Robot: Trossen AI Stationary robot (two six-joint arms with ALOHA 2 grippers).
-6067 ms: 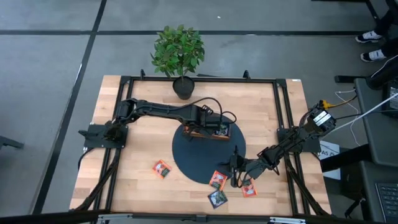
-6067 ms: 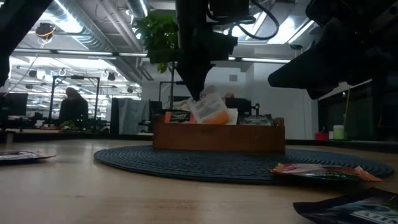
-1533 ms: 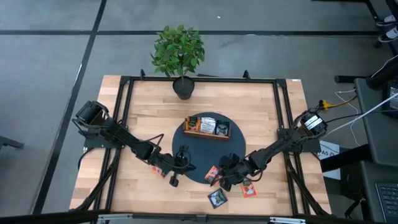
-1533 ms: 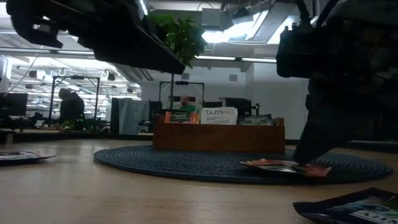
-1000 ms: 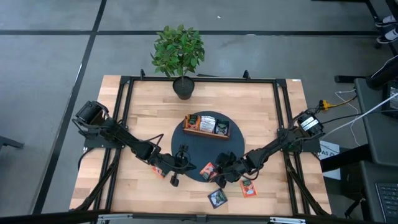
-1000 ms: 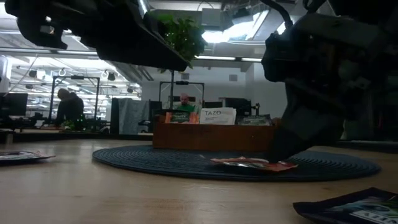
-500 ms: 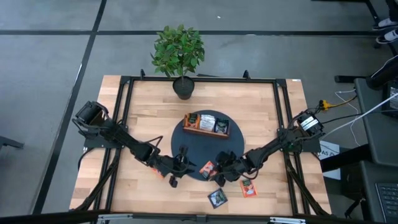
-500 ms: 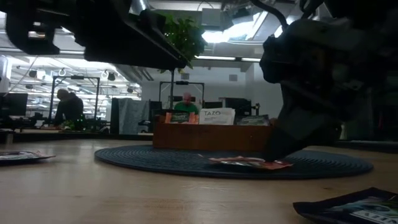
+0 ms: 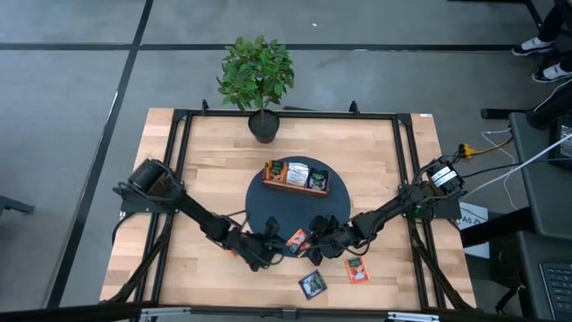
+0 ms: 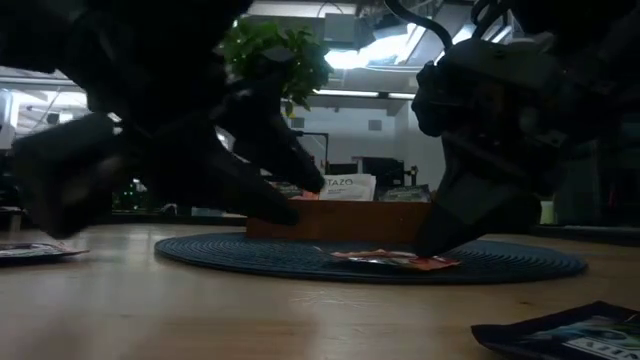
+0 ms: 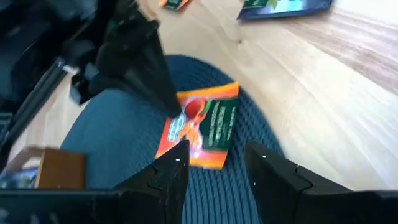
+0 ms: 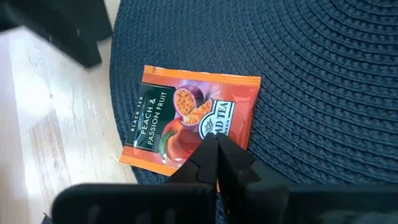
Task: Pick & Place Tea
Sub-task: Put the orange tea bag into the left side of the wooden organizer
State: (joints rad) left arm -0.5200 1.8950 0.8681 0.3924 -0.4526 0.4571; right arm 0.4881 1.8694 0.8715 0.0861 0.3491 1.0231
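Four sachets lie loose that we can count from above: an orange sachet [image 9: 298, 241] on the near edge of the round mat [image 9: 268, 210], plus a dark sachet [image 9: 313, 284] and a second orange one [image 9: 356, 267] on the table's near edge, and a third orange one partly hidden under the left arm, and one wooden tray [image 9: 297, 178] holds more. Since a second ago, the left gripper [image 9: 276, 248] has swung in from beside the mat and spread its fingers just short of the sachet, while the right gripper [image 9: 307, 249] stays clenched, tips pressing that sachet's edge.
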